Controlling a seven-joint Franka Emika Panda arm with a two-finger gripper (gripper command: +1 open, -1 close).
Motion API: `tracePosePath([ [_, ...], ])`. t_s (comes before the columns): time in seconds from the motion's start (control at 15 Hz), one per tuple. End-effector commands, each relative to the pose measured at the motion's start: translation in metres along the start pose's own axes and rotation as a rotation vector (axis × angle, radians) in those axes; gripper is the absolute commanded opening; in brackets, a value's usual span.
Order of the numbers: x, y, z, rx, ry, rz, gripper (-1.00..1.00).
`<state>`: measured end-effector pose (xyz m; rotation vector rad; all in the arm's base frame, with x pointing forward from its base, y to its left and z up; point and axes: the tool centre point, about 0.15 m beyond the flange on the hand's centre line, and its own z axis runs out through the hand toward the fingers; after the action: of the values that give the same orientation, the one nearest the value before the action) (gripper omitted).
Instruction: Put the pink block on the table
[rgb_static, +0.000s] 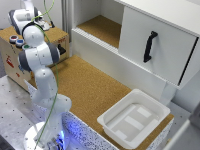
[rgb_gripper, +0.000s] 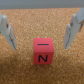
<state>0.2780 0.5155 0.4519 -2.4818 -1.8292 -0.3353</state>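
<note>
The pink block, a small pinkish-red cube with black marks on its faces, rests on a cork surface in the wrist view. My gripper is open, with one finger on each side of the block and a gap to both. In the exterior view the gripper hangs over the small cork-topped wooden box at the far left; the block is hidden there. The table is the large cork top in the middle.
Round buttons sit on the wooden box. A white cabinet with a cork-lined shelf and a black handle stands behind the table. A white tray lies at the table's near right corner.
</note>
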Motion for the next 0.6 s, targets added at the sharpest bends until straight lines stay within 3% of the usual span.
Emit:
tracePosePath([
  [0.0,0.023,0.002,0.003,-0.030,-0.201,0.007,-1.00],
  [0.33,0.009,0.003,0.012,-0.001,-0.216,0.025,-1.00],
  [0.53,0.006,0.002,0.010,0.015,-0.191,0.030,-1.00],
])
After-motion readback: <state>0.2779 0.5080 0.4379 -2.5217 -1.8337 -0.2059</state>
